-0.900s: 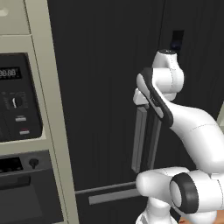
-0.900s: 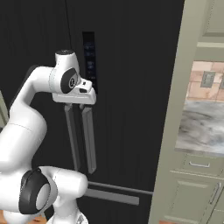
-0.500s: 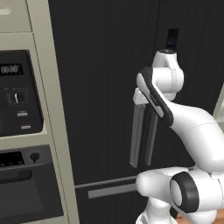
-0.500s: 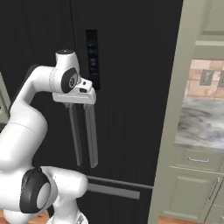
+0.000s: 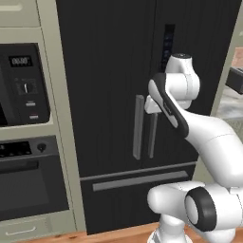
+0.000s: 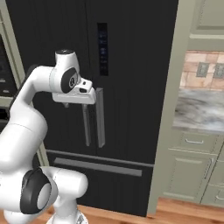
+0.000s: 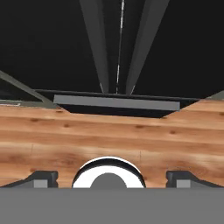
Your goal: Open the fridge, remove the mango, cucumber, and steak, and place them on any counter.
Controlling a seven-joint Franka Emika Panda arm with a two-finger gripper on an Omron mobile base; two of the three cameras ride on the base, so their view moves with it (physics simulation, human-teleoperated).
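The fridge (image 5: pixel 118 85) is shut, both doors flush, so the mango, cucumber and steak are presumably inside; we can't see them. Its two grey bar handles (image 5: pixel 138 126) hang side by side at the door seam, with the drawer (image 5: pixel 137 199) and its long horizontal bar below. Our claw (image 7: pixel 109 178) sits up near the top of the handles, pointing down, jaws spread wide with the fingertips (image 7: pixel 42 178) far apart and nothing between them. Risks as we judge them: the handles are so close together that closing down could catch both bars or slip into the gap at the seam, and then neither door swings cleanly. We're also gripping nothing yet, so any pull now does nothing. A door swinging out could hit our own forearm (image 5: pixel 204 137) or base, which sit right in front of the fridge. Room: the oven (image 5: pixel 28 175) and microwave (image 5: pixel 21 83) column hugs the fridge's left edge, and a beige cabinet post (image 6: pixel 168 109) hugs its right, so doors can only come forward. The surface (image 6: pixel 199 111) lies beyond that post to the right, near but round a corner. Wood floor (image 7: pixel 109 131) in front looks free.
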